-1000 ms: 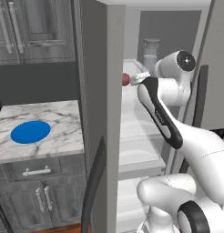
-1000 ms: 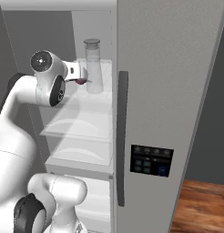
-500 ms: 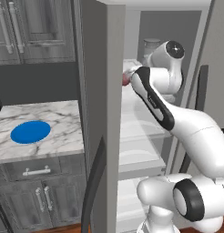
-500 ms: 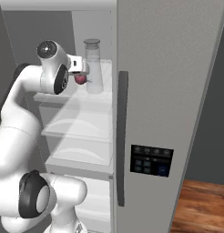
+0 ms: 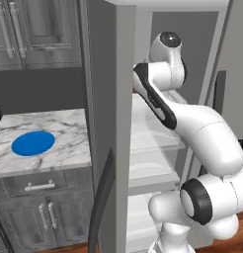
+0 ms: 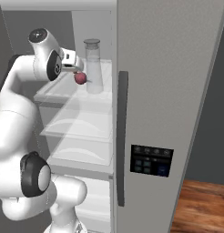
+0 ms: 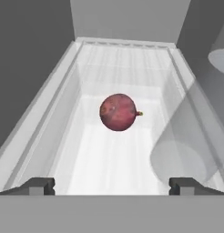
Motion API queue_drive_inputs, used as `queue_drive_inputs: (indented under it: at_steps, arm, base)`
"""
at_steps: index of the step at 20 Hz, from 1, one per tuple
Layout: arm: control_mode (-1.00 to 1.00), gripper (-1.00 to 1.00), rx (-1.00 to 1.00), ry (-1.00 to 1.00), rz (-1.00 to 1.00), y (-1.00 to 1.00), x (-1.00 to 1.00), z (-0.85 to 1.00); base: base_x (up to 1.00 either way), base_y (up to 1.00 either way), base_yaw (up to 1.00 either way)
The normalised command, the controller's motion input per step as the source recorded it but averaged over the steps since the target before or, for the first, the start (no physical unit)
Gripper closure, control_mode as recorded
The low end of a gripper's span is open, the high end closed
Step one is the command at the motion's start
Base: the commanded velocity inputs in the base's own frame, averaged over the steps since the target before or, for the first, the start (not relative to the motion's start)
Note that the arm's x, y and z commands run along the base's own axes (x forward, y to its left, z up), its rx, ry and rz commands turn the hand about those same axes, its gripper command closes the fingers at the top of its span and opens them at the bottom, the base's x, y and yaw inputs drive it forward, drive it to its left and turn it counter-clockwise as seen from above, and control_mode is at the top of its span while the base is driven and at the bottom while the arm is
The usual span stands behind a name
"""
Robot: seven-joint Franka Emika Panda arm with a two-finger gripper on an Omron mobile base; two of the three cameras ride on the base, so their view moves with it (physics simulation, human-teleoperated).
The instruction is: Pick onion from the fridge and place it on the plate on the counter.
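The gripper (image 7: 112, 185) hangs with its jaws spread wide and empty, lined up on the onion (image 7: 118, 112), which sits at twelve o'clock from it on the fridge's (image 6: 168, 91) top shelf (image 7: 86, 164). A glass jar (image 6: 93, 66) stands close at the onion's three o'clock, perhaps touching. The plate (image 5: 33, 143) waits on the counter (image 5: 69, 148).

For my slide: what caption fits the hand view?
Open claw facing the onion on the fridge shelf.
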Motion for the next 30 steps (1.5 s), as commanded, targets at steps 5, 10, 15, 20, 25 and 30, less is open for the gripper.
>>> queue_drive_inputs:
  at_steps: [5, 10, 15, 20, 25, 30]
  arm:
    - [-1.0, -1.0, 0.0, 0.01, -0.08, 0.13, 0.16, -0.16]
    - [-1.0, -1.0, 0.0, 0.0, -0.02, 0.01, 0.18, -0.35]
    - [-1.0, -1.0, 0.0, 0.0, -0.01, 0.01, 0.22, -0.35]
    - [-1.0, -1.0, 0.0, 0.0, 0.0, 0.0, 0.31, -0.18]
    - [-1.0, -1.0, 0.0, 0.0, -0.01, 0.0, 0.41, -0.03]
    - [-1.0, -1.0, 0.0, 0.0, -0.03, 0.0, 0.4, 0.0]
  base:
    - [0.0, 0.0, 0.0]
    - [0.0, 0.0, 0.0]
    - [0.0, 0.0, 0.0]
    - [0.0, 0.0, 0.0]
    - [0.0, 0.0, 0.0]
    - [0.0, 0.0, 0.0]
